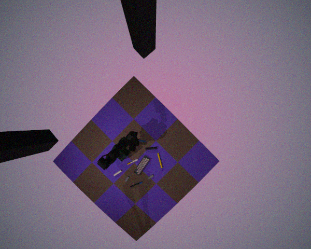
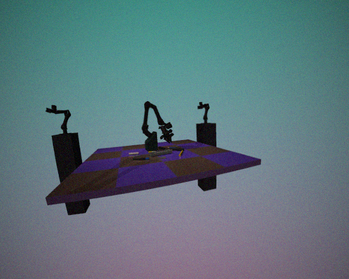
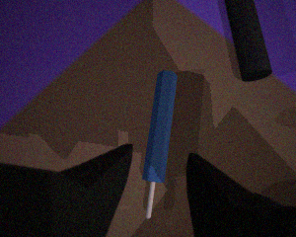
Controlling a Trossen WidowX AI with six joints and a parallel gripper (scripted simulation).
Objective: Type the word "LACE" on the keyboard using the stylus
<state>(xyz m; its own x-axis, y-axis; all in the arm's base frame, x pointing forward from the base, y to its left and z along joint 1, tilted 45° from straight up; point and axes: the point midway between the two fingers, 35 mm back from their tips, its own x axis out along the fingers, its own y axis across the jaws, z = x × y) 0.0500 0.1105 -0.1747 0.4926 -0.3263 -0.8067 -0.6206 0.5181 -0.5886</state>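
Observation:
My gripper [image 1: 138,140] [image 2: 170,141] [image 3: 160,156] is open above the table, on the far side of the keyboard. A blue-handled stick with a thin pale shaft [image 1: 142,140] [image 3: 161,123] shows between and beyond the fingertips in the wrist view, with a gap on both sides. Whether it lies fully on the table is hard to tell. The small keyboard [image 1: 142,165] [image 2: 161,153] lies on the table at an angle, outside the wrist view. I cannot tell for certain which of the several stick-like things is the stylus.
A black cylinder [image 1: 151,148] [image 3: 249,44] lies near the blue stick. A yellow stick [image 1: 159,161] [image 2: 181,153], a yellow-and-white stick [image 1: 132,161], a white piece [image 1: 117,173], two grey pieces [image 1: 127,178] [image 1: 150,177] and a dark pen with blue [image 1: 136,184] [image 2: 141,158] surround the keyboard.

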